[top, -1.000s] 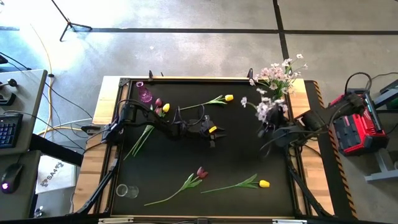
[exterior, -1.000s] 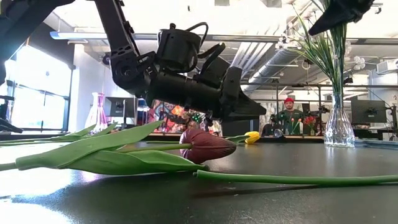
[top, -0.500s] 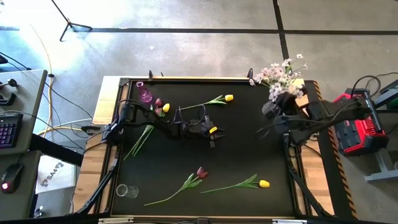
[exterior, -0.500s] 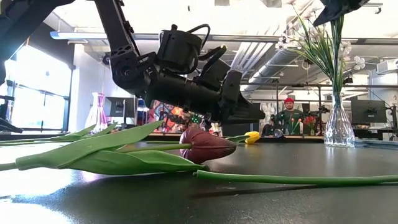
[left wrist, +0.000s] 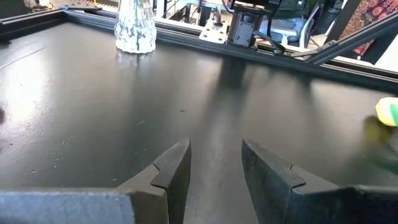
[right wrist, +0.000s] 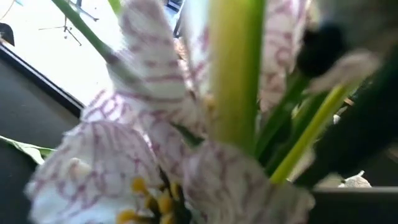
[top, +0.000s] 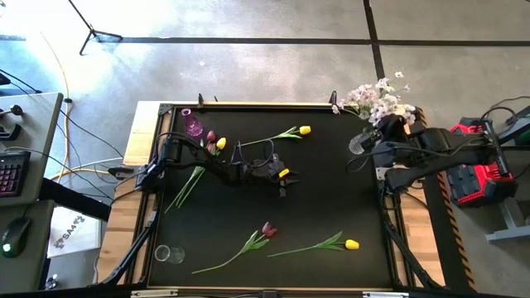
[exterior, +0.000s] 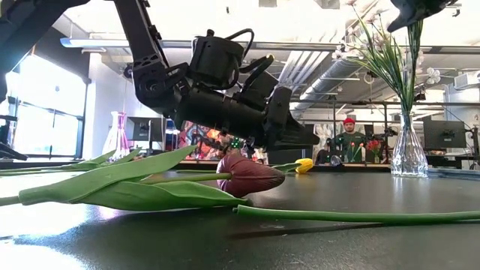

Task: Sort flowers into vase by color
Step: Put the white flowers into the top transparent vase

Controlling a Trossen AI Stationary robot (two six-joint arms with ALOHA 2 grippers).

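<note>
My left gripper (top: pixel 286 175) (left wrist: pixel 214 167) hangs open over the bare middle of the table and touches nothing. My right gripper (top: pixel 387 128) (exterior: pixel 411 9) is high at the far right, among the pink-white blossoms (top: pixel 378 99) (right wrist: pixel 155 149). Their green stems (exterior: pixel 401 82) stand in the clear vase (exterior: pixel 409 154) (left wrist: pixel 135 28). Blossoms fill the right wrist view and hide the fingers. A dark red tulip (top: pixel 268 229) (exterior: pixel 251 175) and a yellow tulip (top: pixel 352 244) lie near the near edge. Another yellow tulip (top: pixel 305 130) (exterior: pixel 304 165) lies toward the far edge.
A dark red and a yellow tulip (top: pixel 215 141) lie under the left arm by the pink vase (top: pixel 192 126) at the far left corner. A small clear glass (top: pixel 168 254) stands at the near left corner. A red case (top: pixel 476 170) sits beyond the right edge. A person (exterior: pixel 349 139) sits in the room behind.
My right gripper has moved toward the table's far edge and then toward its right edge. The spray of blossoms that showed beside it a second ago now sits with the bunch above the clear vase.
</note>
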